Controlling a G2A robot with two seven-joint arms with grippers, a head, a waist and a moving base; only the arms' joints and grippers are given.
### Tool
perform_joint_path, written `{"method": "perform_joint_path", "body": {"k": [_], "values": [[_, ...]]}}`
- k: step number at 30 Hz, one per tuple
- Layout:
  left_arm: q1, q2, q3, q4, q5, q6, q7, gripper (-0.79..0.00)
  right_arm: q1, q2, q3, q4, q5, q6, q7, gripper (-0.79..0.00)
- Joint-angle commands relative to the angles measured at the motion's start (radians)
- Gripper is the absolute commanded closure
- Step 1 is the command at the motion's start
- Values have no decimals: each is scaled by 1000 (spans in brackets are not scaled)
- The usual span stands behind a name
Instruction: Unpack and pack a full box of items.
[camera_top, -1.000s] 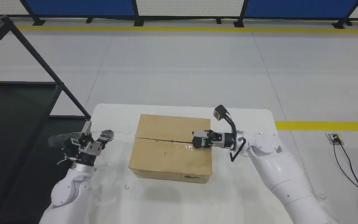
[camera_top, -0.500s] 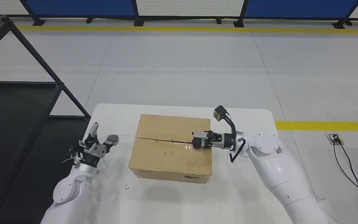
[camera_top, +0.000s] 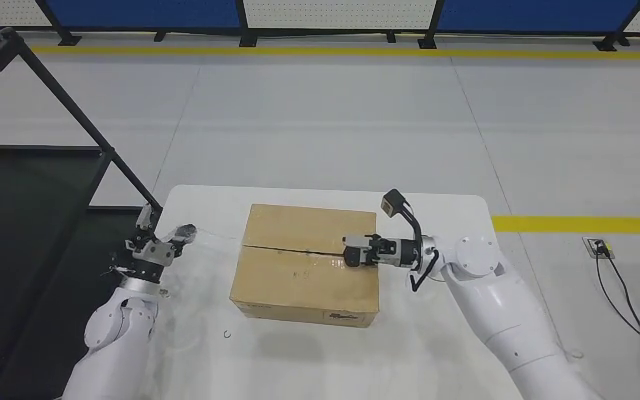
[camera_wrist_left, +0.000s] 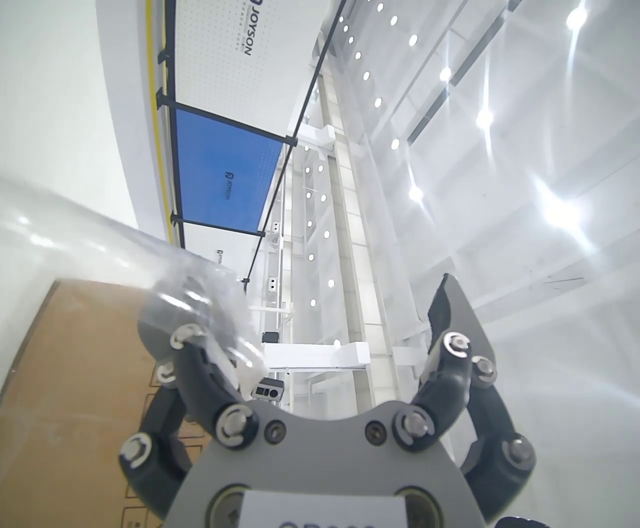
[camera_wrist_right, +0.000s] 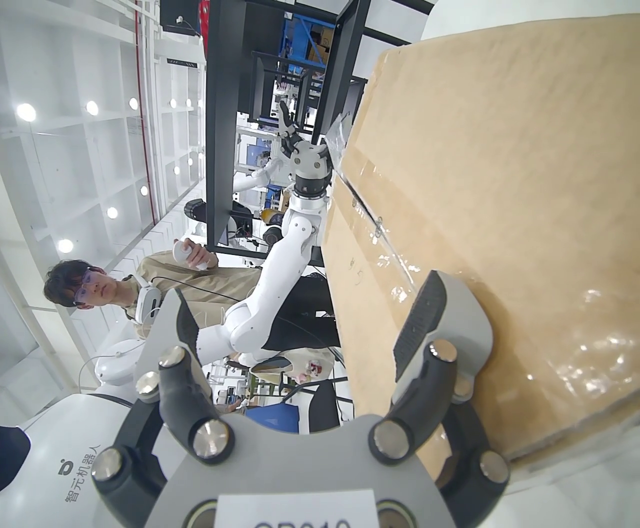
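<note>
A closed cardboard box lies in the middle of the white table, its top flaps meeting at a seam that carries scraps of clear tape. My right gripper hangs open over the top of the box near its right edge; one finger pad lies against the cardboard and the other stands clear of it. My left gripper is left of the box and raised, open, with a crumpled strip of clear tape clinging to one finger. The box is beside that finger.
A black metal frame stands off the table's left edge, close to my left arm. A small scrap lies on the table in front of the box. Bare tabletop extends on both sides of the box.
My left gripper has moved a little left and farther from the box, and the stretched tape strip seen earlier still runs from its finger toward the box. The right gripper has stayed on the box top.
</note>
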Motion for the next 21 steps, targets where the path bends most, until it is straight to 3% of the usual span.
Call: {"method": "perform_joint_path", "body": {"k": [1,12,21], "values": [[-2,1,-14,-1,-19,-2,-9,-785,-1,0,0,-3,-1,2,0,-785],[5,7,-67,-10,-56,-10,-35,-785,-2,2,-3,-13,-6,9,-4,-785],[52,6,-75,-110,-55,-29,-52,-785,0,3,-1,-17,-8,12,-13,-785]]}}
